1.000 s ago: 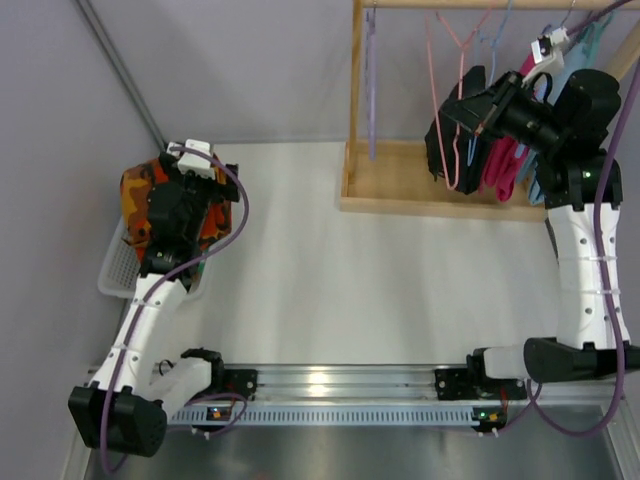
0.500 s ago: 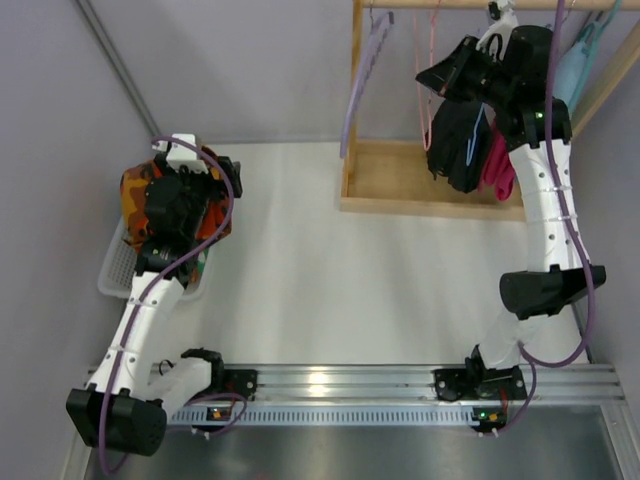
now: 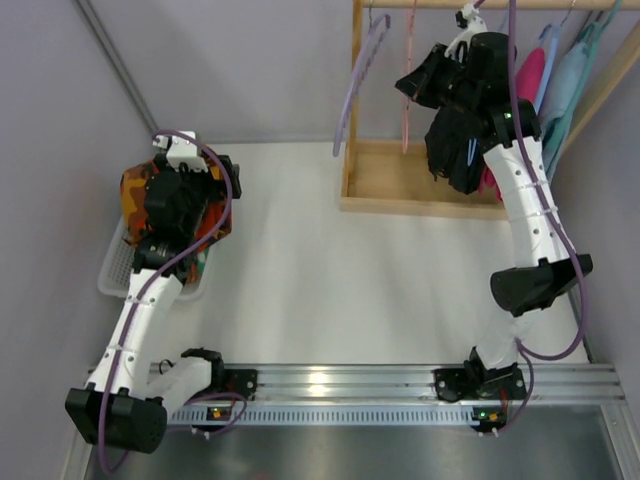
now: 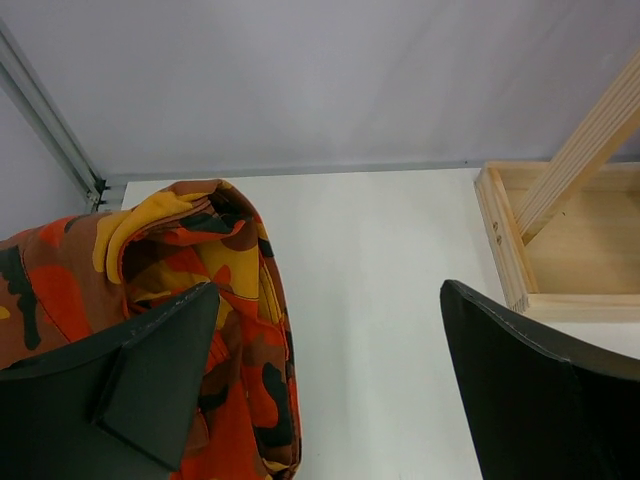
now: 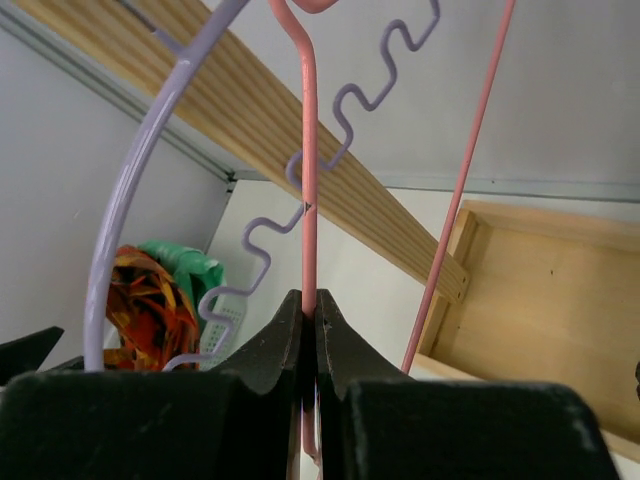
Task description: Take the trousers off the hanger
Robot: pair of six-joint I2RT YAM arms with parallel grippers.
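Observation:
My right gripper (image 3: pixel 422 80) (image 5: pixel 309 296) is raised at the wooden rack, shut on the thin pink hanger (image 5: pixel 309 180) (image 3: pixel 406 100), which looks bare. A bare lilac hanger (image 3: pixel 358 75) (image 5: pixel 125 200) hangs tilted to its left. A dark garment (image 3: pixel 455 145) hangs under my right forearm. Orange camouflage trousers (image 3: pixel 135 195) (image 4: pixel 170 270) lie heaped in the white basket (image 3: pixel 115 270) at the left. My left gripper (image 3: pixel 205 185) (image 4: pixel 328 300) is open and empty, its left finger over the heap's edge.
The wooden rack has a tray base (image 3: pixel 395 185) (image 4: pixel 560 250) and an upright post (image 3: pixel 355 90) (image 5: pixel 330 190). Pink (image 3: pixel 530 75) and teal (image 3: pixel 570 90) garments hang at the rack's right end. A green item (image 5: pixel 190 270) lies by the camouflage heap. The walls stand close on the left and back.
My right arm has swung left along the rack with the pink hanger in its jaws. The lilac hanger now hangs tilted. My left arm has barely moved.

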